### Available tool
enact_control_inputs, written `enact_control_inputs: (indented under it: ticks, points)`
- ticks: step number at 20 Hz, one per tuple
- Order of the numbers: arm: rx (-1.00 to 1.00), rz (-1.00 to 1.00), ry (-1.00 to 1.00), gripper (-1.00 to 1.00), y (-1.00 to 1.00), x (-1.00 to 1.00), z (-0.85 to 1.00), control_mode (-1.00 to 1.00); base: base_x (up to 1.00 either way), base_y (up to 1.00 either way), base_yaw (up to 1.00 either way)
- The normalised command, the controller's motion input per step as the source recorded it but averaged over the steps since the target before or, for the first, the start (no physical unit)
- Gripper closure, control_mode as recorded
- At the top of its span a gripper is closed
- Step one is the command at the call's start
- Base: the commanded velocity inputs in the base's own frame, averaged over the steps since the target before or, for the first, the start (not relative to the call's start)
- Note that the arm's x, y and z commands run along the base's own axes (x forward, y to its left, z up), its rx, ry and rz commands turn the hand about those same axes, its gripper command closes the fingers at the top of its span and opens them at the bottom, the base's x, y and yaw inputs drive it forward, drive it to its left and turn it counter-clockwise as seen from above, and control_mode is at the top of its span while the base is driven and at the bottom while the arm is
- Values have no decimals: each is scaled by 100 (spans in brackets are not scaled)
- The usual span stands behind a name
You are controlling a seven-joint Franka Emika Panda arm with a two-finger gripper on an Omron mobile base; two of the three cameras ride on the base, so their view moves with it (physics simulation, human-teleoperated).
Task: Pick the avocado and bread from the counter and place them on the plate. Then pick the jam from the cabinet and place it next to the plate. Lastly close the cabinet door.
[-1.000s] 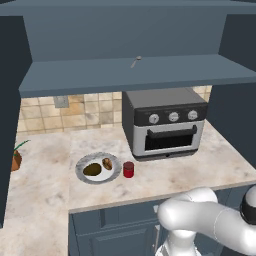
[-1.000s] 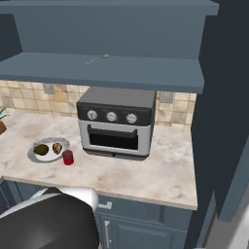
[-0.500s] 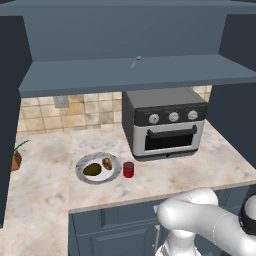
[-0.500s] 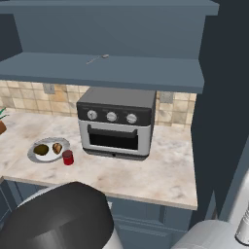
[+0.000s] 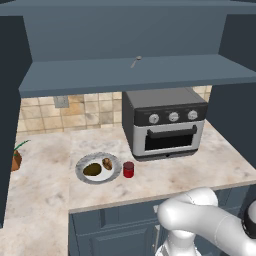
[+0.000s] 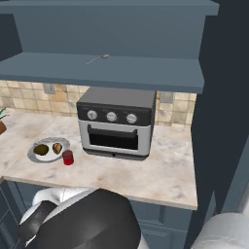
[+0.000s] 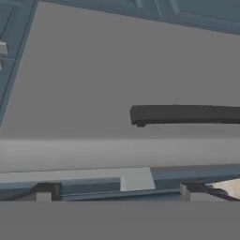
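Note:
On the marble counter the grey plate (image 5: 82,161) (image 6: 33,155) carries the dark green avocado (image 5: 92,169) (image 6: 41,149) and the brown bread (image 5: 107,163) (image 6: 57,148). Just to the plate's right stands the red jam jar (image 5: 128,169) (image 6: 68,157). The blue cabinet (image 5: 130,75) above is open, its door (image 6: 223,97) swung out at the right. My arm is folded low in front of the counter. In the hand view my gripper (image 7: 122,191) is open, its fingertips (image 7: 44,190) wide apart and nothing between them, facing a grey panel with a dark bar handle (image 7: 187,114).
A grey toaster oven (image 5: 167,125) (image 6: 116,121) stands on the counter right of the jam. A small spoon-like thing (image 5: 136,61) lies on the cabinet shelf. A potted plant (image 5: 15,157) sits at the counter's far left. Blue lower cabinets (image 5: 115,230) run under the counter edge.
My arm has swung low across the bottom of the right base view, its dark part now at the centre. Plate, food, jam and door have not moved.

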Motion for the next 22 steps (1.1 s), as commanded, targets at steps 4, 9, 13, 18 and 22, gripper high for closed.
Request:
enact_control_inputs:
  ticks: [4,9,13,18,22]
  points:
    - [6,21,3,-100,-11,0,0,-100,0,0,0]
    - [6,21,7,-100,-8,0,1,-100,0,0,0]
    - [8,20,12,-100,-5,0,4,-100,0,0,0]
    - [9,21,8,-100,-7,-1,7,-100,0,0,0]
    - [10,22,4,-100,-9,-5,11,-100,0,0,0]
